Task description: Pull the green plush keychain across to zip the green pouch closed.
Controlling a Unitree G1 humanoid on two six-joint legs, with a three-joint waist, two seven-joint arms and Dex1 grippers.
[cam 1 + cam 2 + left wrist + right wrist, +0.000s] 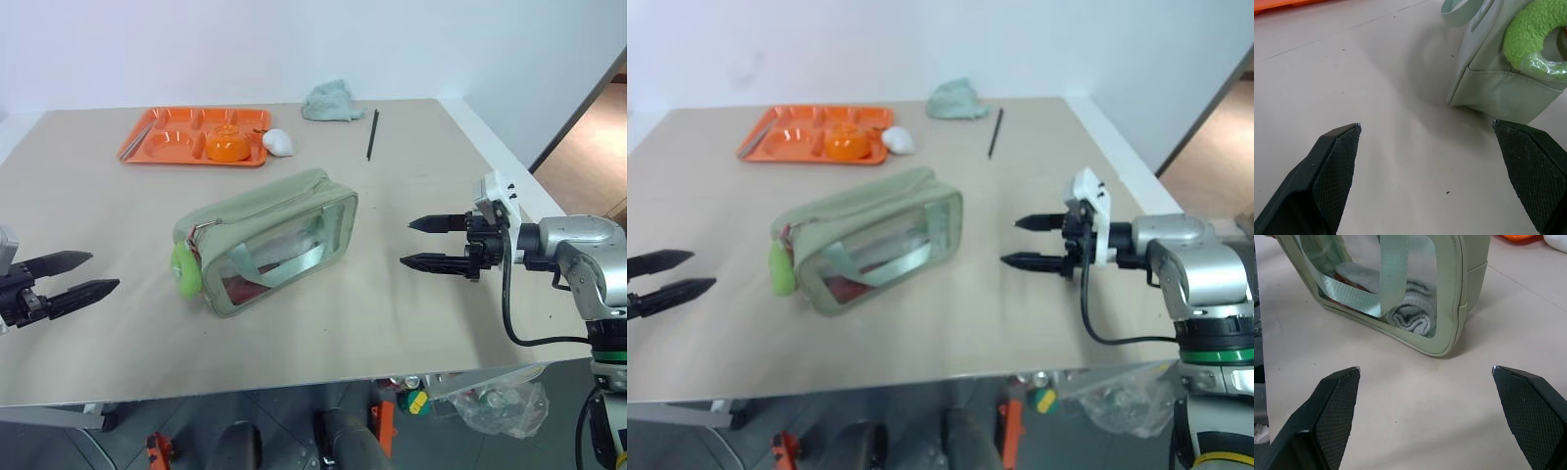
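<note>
Left gripper (83,274) low at one side of the table (411,313), jaws spread wide, nothing between them, both black fingers pointed toward the green pouch (269,240). Ahead of those open jaws and apart from them, the near end of the pouch, with the green plush keychain (185,269) hanging at that end, fuzzy lime ring against the pale fabric wall, clear wrapping at its lower edge in the left wrist view. Right gripper (431,242) on the opposite side, jaws likewise spread and empty, one finger above the other, aimed at the pouch's other end. In front of the right jaws, short of contact, the clear plastic side with a webbing handle (1393,269) draped across it and a rolled white towel (1405,316) inside. Well beyond both pairs of jaws, toward the far edge: orange tray (157,147) holding an orange bowl (226,144), a white object (278,142) just beside it, a crumpled grey-green cloth (331,101), and a thin dark stick (372,134).
</note>
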